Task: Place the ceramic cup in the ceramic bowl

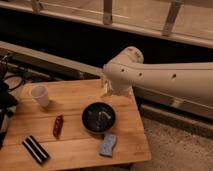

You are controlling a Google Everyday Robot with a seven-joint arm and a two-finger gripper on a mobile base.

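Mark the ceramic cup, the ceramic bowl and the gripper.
ceramic cup [40, 96], camera view, on its white side wall.
ceramic bowl [86, 119], camera view, on its left rim.
gripper [105, 88], camera view, on its tip, over the far edge of the table [75, 145].

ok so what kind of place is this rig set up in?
Likely an indoor office or lab walkway, not a kitchen: a wooden table on speckled floor, beside a railing. The gripper hangs over the table's far edge, apart from the ceramic cup and ceramic bowl.
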